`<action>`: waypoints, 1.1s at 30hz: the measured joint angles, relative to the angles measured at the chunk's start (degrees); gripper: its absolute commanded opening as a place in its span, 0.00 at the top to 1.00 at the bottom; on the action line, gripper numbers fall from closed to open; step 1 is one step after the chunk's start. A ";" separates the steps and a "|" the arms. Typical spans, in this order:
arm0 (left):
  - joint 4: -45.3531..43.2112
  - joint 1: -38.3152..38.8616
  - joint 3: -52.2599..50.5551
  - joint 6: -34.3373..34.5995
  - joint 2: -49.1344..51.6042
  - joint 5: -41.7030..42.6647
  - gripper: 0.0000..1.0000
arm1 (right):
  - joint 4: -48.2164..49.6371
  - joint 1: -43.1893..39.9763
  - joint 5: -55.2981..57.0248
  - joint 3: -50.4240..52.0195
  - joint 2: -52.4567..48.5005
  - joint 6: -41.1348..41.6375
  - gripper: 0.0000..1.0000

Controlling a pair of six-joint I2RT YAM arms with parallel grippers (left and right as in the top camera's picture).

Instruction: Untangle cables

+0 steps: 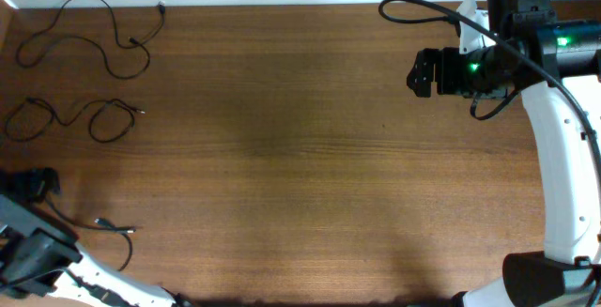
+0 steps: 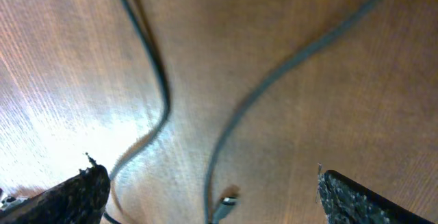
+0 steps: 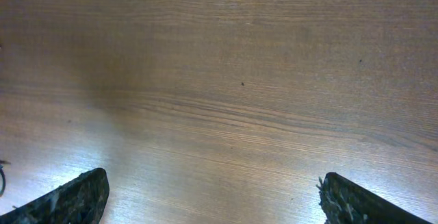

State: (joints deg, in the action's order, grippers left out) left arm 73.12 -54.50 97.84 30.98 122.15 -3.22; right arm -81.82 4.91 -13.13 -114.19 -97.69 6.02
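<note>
Three thin black cables lie apart at the left of the wooden table. One cable (image 1: 94,35) loops at the far left corner. A second cable (image 1: 70,119) lies in two loops below it. A third cable (image 1: 113,232) lies near the front left, next to my left gripper (image 1: 33,187). In the left wrist view this cable (image 2: 157,80) runs between the open fingers (image 2: 212,190), and its silvery plug (image 2: 226,202) lies on the wood between them. My right gripper (image 1: 423,72) is open and empty over bare wood (image 3: 212,196) at the far right.
A thick black robot cable (image 1: 441,16) arcs over the far right of the table by the right arm (image 1: 563,157). The left arm reaches in at the front left corner.
</note>
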 measured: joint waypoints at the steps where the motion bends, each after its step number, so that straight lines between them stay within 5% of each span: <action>1: 0.02 -1.36 0.00 -0.85 0.00 0.98 0.00 | 0.00 0.00 0.00 0.00 0.00 0.00 0.01; 14: -14.01 -4.13 -13.29 -7.82 -3.37 3.87 0.02 | 0.92 0.00 0.00 0.00 0.00 0.02 0.01; 20: -14.29 -4.13 -13.97 -8.98 -3.37 3.67 0.28 | 1.07 0.00 0.00 0.00 0.00 -0.02 0.01; 29: -17.97 -4.13 -17.25 -9.64 -3.69 3.17 0.19 | 1.07 0.00 0.00 0.00 0.00 0.00 0.01; 31: -19.80 -4.13 -18.82 -9.62 -4.66 3.04 0.23 | 1.07 0.00 0.00 0.00 0.00 0.02 0.01; 33: -21.22 -4.13 -19.80 -10.05 -5.22 3.28 0.39 | 1.07 0.00 0.00 0.00 0.00 0.00 0.01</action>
State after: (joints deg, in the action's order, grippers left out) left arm 51.90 -58.63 78.04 20.93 116.92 0.05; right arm -80.75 4.91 -13.13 -114.19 -97.69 6.02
